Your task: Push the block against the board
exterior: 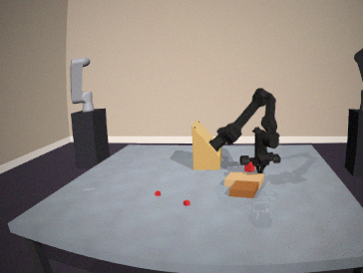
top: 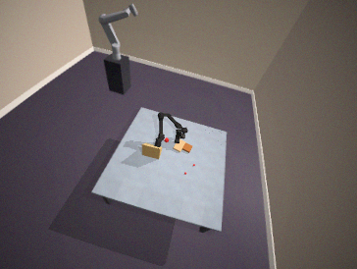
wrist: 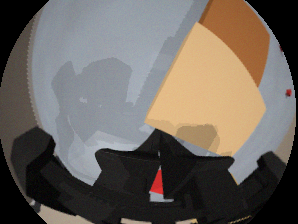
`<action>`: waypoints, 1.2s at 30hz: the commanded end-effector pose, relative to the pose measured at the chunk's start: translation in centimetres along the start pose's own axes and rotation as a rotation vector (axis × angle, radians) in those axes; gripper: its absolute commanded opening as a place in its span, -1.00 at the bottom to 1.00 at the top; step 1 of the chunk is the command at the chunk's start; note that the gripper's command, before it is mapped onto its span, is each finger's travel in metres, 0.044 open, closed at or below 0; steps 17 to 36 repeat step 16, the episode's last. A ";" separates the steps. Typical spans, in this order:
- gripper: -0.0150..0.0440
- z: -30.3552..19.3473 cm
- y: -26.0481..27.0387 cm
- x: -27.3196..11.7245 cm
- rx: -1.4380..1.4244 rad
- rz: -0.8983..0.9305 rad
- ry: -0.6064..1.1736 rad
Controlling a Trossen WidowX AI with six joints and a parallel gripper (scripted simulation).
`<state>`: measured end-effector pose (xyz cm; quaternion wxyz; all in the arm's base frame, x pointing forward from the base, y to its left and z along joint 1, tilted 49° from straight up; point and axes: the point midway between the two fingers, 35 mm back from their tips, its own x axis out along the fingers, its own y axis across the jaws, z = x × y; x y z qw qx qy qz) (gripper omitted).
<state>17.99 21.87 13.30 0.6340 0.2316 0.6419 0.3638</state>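
Pushing pale block (top: 179, 145) (exterior: 237, 179) (wrist: 205, 90) toward orange-brown piece (top: 187, 147) (exterior: 243, 189) (wrist: 240, 35), upper right of wrist frame — likely for flush contact | gripper (top: 178, 141) (exterior: 260, 171) (wrist: 158, 129) clenched, empty — tips at near edge

Red clutter on the table (top: 147, 182) (exterior: 115, 219) (wrist: 105, 30): two small red dots (top: 185, 173) (top: 193, 165) (exterior: 158, 193) (exterior: 186, 202) (wrist: 288, 93) near each other, plus a bigger red lump (top: 167, 139) (exterior: 249, 167) (wrist: 159, 183). Yellow wedge (top: 151, 151) (exterior: 205, 153) stands upright, sloped face in the exterior view. Off-table: grey arm (top: 110, 34) (exterior: 76, 82) on a black pedestal (top: 118, 75) (exterior: 90, 139); dark pedestal (exterior: 354, 141) cut off at the exterior view's right edge, pale baseboard (top: 172, 72) (exterior: 150, 139) along the walls.
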 end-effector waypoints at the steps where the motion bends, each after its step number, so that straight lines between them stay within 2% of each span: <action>1: -0.49 0.8 -0.3 0.0 -0.005 -0.009 -0.009; 36: -0.49 0.6 -0.3 0.0 -0.005 -0.009 -0.009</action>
